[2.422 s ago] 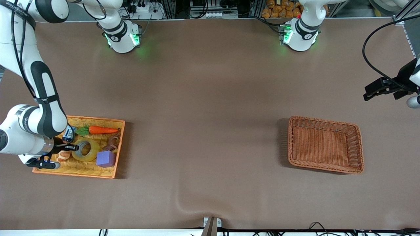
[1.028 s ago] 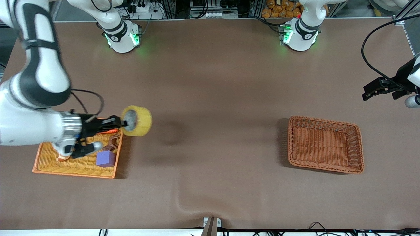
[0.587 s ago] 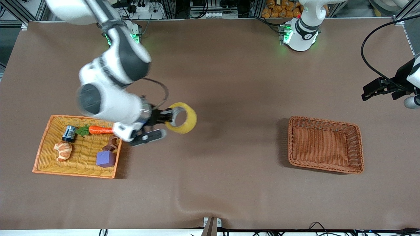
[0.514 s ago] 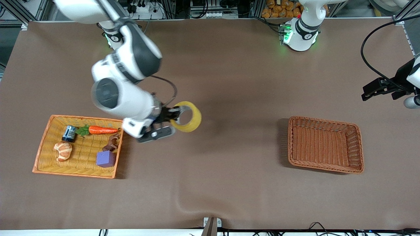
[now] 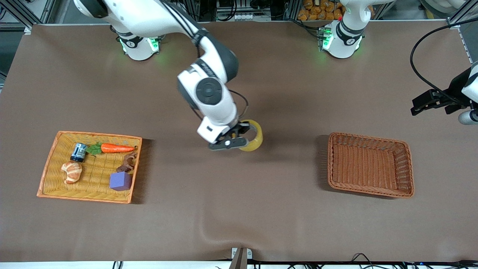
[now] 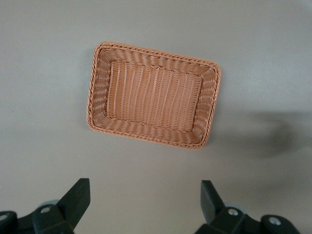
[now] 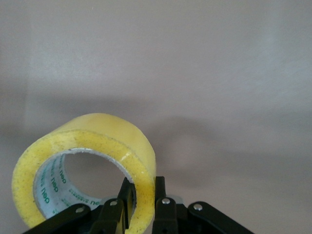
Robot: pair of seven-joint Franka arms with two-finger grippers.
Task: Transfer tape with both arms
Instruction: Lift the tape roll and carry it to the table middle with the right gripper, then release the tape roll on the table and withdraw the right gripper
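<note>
The tape, a yellow ring with a grey core, hangs over the bare middle of the table. My right gripper is shut on its wall, one finger inside the ring and one outside. In the right wrist view the tape stands on edge, with the right gripper pinching its rim. My left gripper hovers open near the left arm's end of the table, high above the table top. In the left wrist view the left gripper has nothing between its wide-set fingers.
A brown wicker basket lies toward the left arm's end. An orange tray toward the right arm's end holds a carrot, a croissant, a purple cube and a small can.
My right arm has lifted the tape out of the orange tray and carried it to the middle of the table. The left arm has stayed where it was.
</note>
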